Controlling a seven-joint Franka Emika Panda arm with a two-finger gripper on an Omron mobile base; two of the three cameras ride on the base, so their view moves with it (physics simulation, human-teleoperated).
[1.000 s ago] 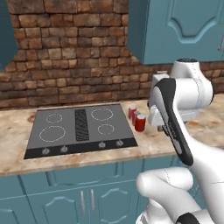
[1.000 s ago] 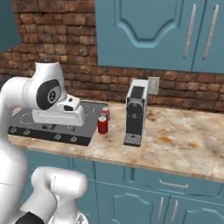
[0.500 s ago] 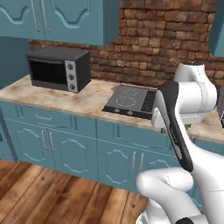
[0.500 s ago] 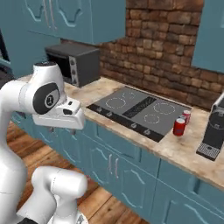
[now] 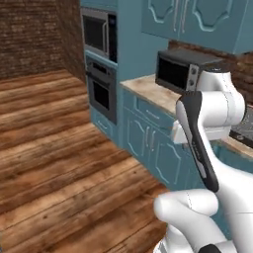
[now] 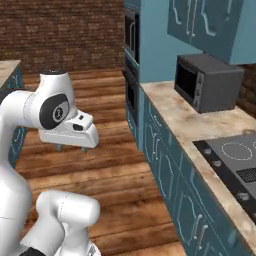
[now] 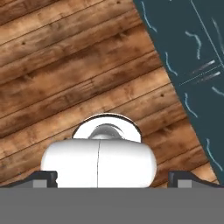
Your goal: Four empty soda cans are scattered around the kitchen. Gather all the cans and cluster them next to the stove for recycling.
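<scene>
Gripper point(image 7: 112, 177) points down at bare wood floor point(image 5: 59, 163), fingers spread wide, nothing between them.

No soda cans to be seen from here. Stove point(image 6: 235, 160) sits partway along the counter point(image 6: 185, 120), its front knobs along the counter's front edge; a sliver of it also at the right edge of the left base view.

Handling, as a guess: empty cans should be very light, thin-walled, smooth and easy to dent or tip. Best taken around the middle of the side wall with a gentle squeeze, upright, and set down softly so a neighbour isn't knocked over.

Around: black toaster oven point(image 6: 207, 80) on the counter, toward the back edge, between stove and the tall built-in wall oven point(image 5: 101, 64). Blue cabinet doors point(image 6: 170, 180) below the counter, upper cabinets point(image 6: 210, 25) above. Brick wall point(image 6: 65, 30) at the far side of the room.

Open floor ahead; nothing blocks the base except the cabinet run close on one side.
</scene>
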